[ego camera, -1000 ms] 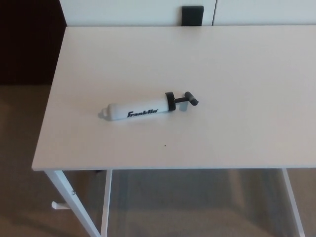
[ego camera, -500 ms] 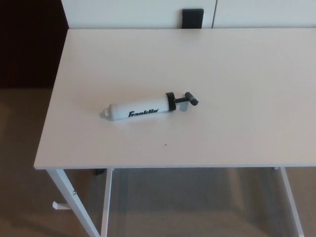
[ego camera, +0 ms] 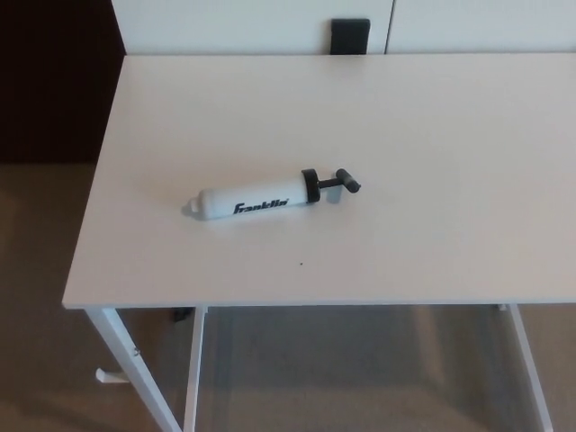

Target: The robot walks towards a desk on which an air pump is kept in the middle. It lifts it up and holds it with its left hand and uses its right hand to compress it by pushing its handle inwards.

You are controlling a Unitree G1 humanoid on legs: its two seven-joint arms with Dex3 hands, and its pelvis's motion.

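**Desk Approach: Pump Untouched, Hands Out of Frame**

Pale beige carpet lay beneath a white rectangular desk (ego camera: 432,261) with thin white metal legs, and a white wall panel ran along the far edge. A small black rectangular fitting (ego camera: 350,36) sat against that panel at the desk's rear edge; its nature could not be made out. A dark area filled the upper left corner, with no detail visible inside it.

The desk's right side was cut off by the picture edge, and its legs ran out of the bottom of the picture. Neither robot hand appeared in the head view, so whether the fingers were spread or closed could not be determined.

The white cylindrical air pump with dark "Franklin" lettering (ego camera: 256,203) lay on its side near the middle of the desktop, toward the left half. Its rounded nozzle end pointed left; its black collar and black T-shaped handle (ego camera: 343,183) pointed right, the handle drawn slightly out from the collar on a short rod. A tiny dark speck (ego camera: 301,264) marked the surface just in front of the pump.

Compared with half a second earlier, the pump held the same place on the desk. The whole picture had shifted only marginally, indicating slight camera movement.
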